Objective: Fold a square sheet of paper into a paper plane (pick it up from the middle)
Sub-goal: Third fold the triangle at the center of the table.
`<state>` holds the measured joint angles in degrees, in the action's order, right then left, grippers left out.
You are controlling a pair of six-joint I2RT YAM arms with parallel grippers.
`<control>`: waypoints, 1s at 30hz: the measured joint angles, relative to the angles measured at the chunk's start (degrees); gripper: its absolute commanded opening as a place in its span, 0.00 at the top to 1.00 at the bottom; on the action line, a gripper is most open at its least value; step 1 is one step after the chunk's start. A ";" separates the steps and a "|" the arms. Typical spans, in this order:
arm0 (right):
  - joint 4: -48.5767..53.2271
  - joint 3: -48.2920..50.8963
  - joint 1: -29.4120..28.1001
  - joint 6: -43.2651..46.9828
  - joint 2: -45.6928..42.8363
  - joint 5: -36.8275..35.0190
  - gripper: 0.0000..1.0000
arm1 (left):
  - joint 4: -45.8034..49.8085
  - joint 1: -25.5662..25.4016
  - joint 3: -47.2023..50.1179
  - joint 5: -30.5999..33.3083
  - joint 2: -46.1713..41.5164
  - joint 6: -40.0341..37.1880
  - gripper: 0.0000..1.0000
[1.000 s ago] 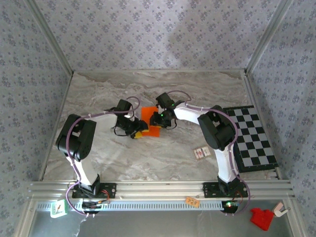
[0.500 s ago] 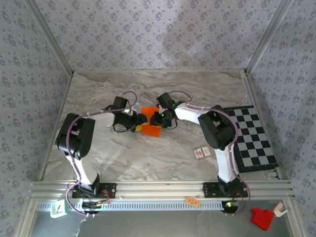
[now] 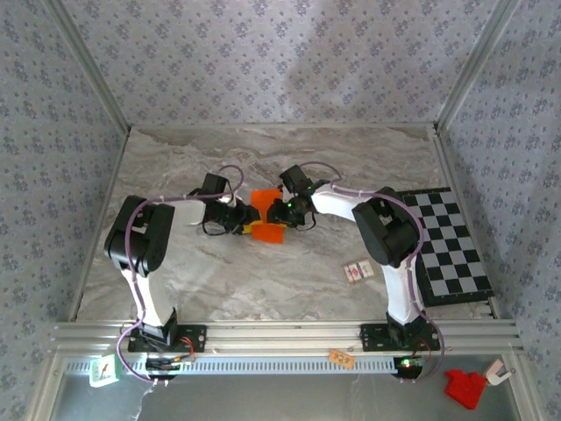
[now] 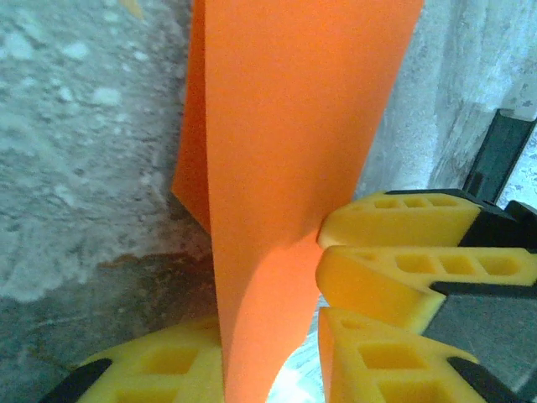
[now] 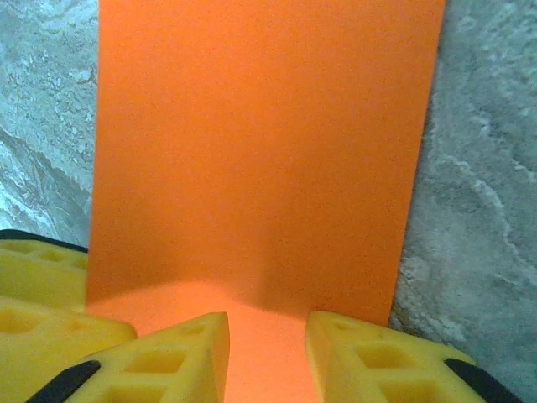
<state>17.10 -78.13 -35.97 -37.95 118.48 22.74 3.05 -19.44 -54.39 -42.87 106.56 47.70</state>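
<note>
The left arm [image 3: 151, 303] and right arm [image 3: 401, 294] share one build: white shell links, bulky black joint housings, and black bases bolted at the tabletop's [image 3: 263, 281] near edge. A thin lilac cable [image 3: 131, 230] loops along each. The left claw [image 4: 268, 323] and right claw [image 5: 267, 319] carry yellow moulded fingers [image 5: 180, 357] with rectangular recesses, set on black mounts.

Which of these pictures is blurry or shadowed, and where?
Top view: even light, fairly sharp, orange paper tiny but clear. Left wrist view: the yellow fingers near the lens look soft, and the table darkens beside the paper's lower edge. Right wrist view: a faint shadow band crosses the paper just above the fingers.
</note>
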 measured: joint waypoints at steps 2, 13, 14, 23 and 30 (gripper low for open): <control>-0.35 0.26 0.11 0.04 -0.09 0.15 0.66 | -0.15 0.26 0.00 0.00 0.52 0.07 0.73; -1.14 0.92 0.22 3.37 -0.48 0.68 0.66 | -0.13 1.09 -0.74 -0.61 1.92 0.37 0.84; -1.36 1.14 0.22 3.61 -0.63 0.70 0.65 | -0.15 1.14 -0.98 -0.63 2.23 0.42 0.86; -5.31 7.15 0.37 6.99 -5.40 0.09 0.48 | 0.02 1.33 -1.40 -0.59 2.67 1.42 0.93; -10.51 15.23 0.02 14.38 -16.50 -4.42 0.30 | 2.29 0.61 -1.40 1.20 0.81 3.87 0.95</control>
<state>6.59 -62.89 -35.94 -23.57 101.97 18.33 5.34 -18.83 -55.79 -41.67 107.37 51.57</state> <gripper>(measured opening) 0.671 0.060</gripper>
